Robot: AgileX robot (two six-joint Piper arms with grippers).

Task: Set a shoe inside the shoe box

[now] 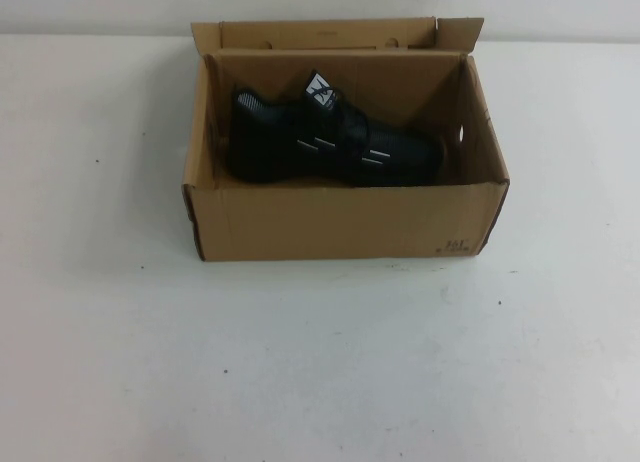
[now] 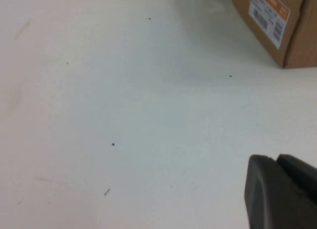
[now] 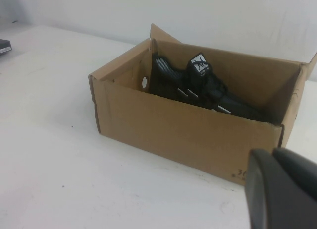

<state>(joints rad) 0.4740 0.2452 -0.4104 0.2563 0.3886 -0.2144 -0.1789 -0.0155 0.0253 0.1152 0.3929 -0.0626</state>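
One black shoe [image 1: 325, 140] is seen lying inside the open cardboard shoe box [image 1: 340, 222], on its side along the box's length, with white stripes and a white tongue label turned upward. The box is set on a white worktop [image 1: 300, 372], with its lid flap folded up at the far side.

From the high view, neither arm is shown; only the box, the shoe and the bare worktop around them are seen. The printed label on the box's end wall [image 2: 267, 13] is revealed only in the left wrist view, where just that corner of the box is caught and the shoe is hidden. The left claw [image 2: 280, 192] is seen there as a dark shape low over the worktop, well apart from the box; it is closed.

In the right wrist view, the shoe [image 3: 208, 87] is shown within the box [image 3: 188, 135] from one corner, and a round hole in the box's end wall is visible. The right claw [image 3: 282, 189] is held near the box's front wall; it is closed too.
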